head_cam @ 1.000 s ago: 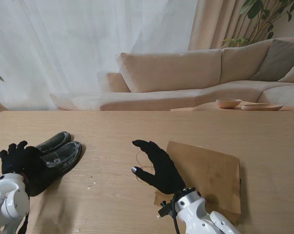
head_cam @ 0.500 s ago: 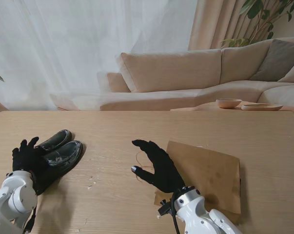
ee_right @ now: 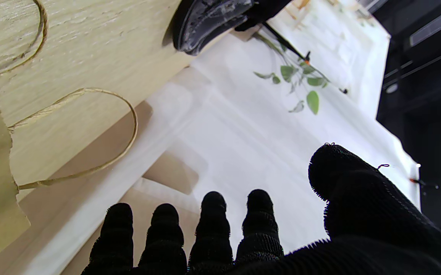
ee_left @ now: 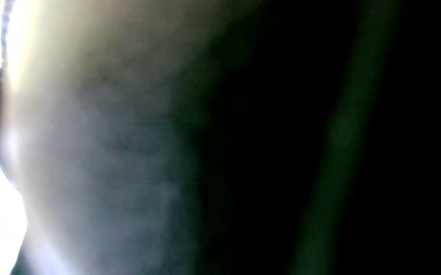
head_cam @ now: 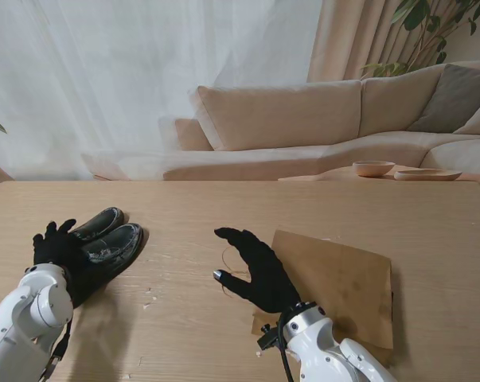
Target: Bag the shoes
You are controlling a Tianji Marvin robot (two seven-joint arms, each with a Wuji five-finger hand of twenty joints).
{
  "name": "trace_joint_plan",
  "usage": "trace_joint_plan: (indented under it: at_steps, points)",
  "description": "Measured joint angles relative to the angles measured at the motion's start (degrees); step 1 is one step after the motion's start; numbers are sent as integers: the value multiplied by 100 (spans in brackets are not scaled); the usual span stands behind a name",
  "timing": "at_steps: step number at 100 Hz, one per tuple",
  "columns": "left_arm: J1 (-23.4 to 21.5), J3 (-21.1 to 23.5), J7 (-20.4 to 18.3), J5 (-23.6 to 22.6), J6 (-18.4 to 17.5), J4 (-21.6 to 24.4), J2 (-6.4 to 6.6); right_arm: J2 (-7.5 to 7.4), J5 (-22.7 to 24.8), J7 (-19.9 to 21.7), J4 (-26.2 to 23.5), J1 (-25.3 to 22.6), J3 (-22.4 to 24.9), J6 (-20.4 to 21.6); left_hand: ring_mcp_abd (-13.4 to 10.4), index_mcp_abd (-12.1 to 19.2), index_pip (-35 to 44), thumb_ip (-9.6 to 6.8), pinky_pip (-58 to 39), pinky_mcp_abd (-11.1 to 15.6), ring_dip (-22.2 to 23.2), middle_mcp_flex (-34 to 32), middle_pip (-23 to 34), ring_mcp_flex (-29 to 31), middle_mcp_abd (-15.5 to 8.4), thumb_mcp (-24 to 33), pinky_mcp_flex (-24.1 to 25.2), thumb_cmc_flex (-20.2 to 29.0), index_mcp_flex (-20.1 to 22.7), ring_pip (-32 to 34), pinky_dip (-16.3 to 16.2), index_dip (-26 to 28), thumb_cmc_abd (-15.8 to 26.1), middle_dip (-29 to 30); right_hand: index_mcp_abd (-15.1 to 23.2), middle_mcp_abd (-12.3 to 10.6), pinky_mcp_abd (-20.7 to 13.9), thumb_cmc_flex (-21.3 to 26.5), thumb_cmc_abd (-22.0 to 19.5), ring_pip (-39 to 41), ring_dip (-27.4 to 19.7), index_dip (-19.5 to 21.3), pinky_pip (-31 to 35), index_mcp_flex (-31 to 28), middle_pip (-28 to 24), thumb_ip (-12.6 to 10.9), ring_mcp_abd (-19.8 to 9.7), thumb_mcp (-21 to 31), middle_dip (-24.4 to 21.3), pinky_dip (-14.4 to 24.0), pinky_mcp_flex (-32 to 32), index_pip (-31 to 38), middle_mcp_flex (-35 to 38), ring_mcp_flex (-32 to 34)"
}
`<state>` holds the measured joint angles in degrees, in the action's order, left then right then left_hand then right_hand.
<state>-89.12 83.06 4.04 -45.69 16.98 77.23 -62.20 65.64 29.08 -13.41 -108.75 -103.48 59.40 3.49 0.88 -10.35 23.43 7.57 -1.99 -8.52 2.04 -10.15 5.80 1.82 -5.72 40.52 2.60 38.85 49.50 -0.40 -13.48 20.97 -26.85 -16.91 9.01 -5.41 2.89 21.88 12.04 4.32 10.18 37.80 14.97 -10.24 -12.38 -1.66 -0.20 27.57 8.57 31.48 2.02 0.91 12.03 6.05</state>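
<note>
Step in hand, by the look of it: taking hold of the shoes [head_cam: 104, 243], lower left of the stand's frame, side by side on the tabletop [head_cam: 247, 203]; left hand [head_cam: 58, 248] laid over their heel ends, touching, though firmly grasping or merely resting cannot be told; left wrist view blurred and dark. Right hand [head_cam: 255, 270] at lower centre, released, fingers spread, holding nothing, at the handled end of the flat paper bag [head_cam: 339, 286]. Next needed, probably: opening the bag's mouth; carrying the shoes across.
</note>
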Motion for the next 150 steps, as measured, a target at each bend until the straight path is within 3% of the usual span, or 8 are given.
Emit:
trace_joint_plan:
  at_steps: [13,37,58,70,81,88,114,150]
  points:
    - [35,-1,-205,286,157,75,0,0,-4,19,6,7,0,-10,-29,-309,-148,2,0,0,0,-133,316,0,0,-379,-2,58,0,0,68,-69,336,54,0,0,2,0,0,0,7,1,0,0,1,0,0,0,-1,1,0,0,0,0]
    - [72,29,-349,575,236,134,-4,-4,-6,35,24,30,-10,-10,-30,-515,-300,-81,2,1,0,-198,586,0,2,-380,-2,65,216,0,144,-134,448,140,0,0,3,0,0,1,23,1,1,0,7,0,0,0,-6,2,0,0,0,0]
    - [122,-55,-497,404,319,160,20,-6,3,38,27,38,-20,-9,-30,-516,-220,-54,2,-1,0,-186,429,0,18,-818,-2,1221,-13,0,145,224,324,210,0,0,4,0,0,60,32,1,3,0,12,0,0,0,-18,11,0,-1,0,0]
    - [163,-112,-403,797,281,116,18,-7,5,44,27,38,-21,-9,-30,-516,-58,-10,2,-1,0,-117,276,0,31,-1847,7,2209,-298,0,145,219,534,76,0,0,4,0,0,63,34,1,4,0,15,0,0,0,-20,12,0,-1,0,0]
    - [173,-88,79,1618,-202,-34,-78,-9,5,53,27,38,-21,-10,-30,-516,5,-10,2,79,67,-117,310,0,48,-2486,90,2793,-296,0,145,-101,661,2,0,0,4,0,0,70,58,2,4,0,58,0,0,0,-20,13,0,-2,0,0]
    - [161,-42,164,1746,-617,-111,-164,-9,3,63,27,38,-21,-10,-32,-517,60,-131,2,126,128,-123,378,0,60,-2820,90,2975,-292,0,145,-144,718,2,0,0,5,0,0,71,60,2,5,0,62,0,0,0,-21,13,0,-2,0,0]
    - [13,73,182,2386,-1757,-132,-296,-20,8,95,27,59,-51,-11,-32,-647,267,-140,2,137,209,-126,445,0,61,-2893,80,3053,-263,0,145,-153,719,-57,0,0,6,0,0,72,61,5,5,0,63,0,0,0,-22,13,0,-2,0,0]
    - [-478,417,-549,2826,-2598,486,-263,-24,97,134,10,80,-35,-188,-33,-647,345,-140,2,133,340,-135,523,0,61,-2894,80,3057,-208,-2,145,-158,719,-61,1,0,6,1,0,83,66,8,7,0,63,0,0,0,-22,13,0,-2,0,0]
